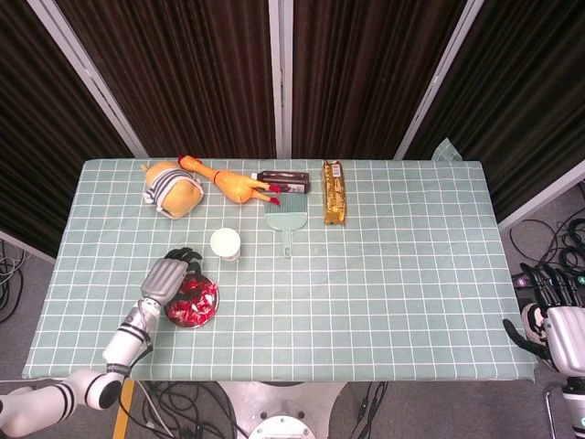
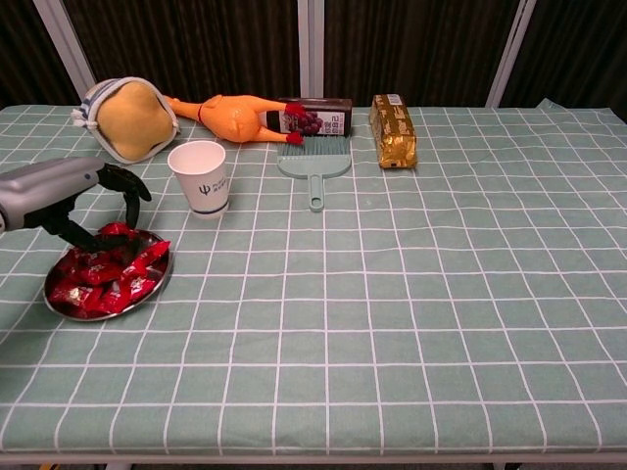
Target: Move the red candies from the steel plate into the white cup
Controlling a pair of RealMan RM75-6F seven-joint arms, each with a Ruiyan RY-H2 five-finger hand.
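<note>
Cup (image 2: pixel 199 177) sits at 2 o'clock from your left hand (image 2: pixel 73 194), fingers curled over candies (image 2: pixel 108 271); grip unclear.

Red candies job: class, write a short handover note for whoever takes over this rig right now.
Left hand: over the far edge of the steel plate, fingers curled down onto the red candies; whether it grips one cannot be told.
Right hand: off the table's right end, holding nothing, fingers apart.
White cup: upright, just beyond the plate.
Done: no candy seen in the cup.
Left: lift candies into the cup until the plate is clear.
</note>
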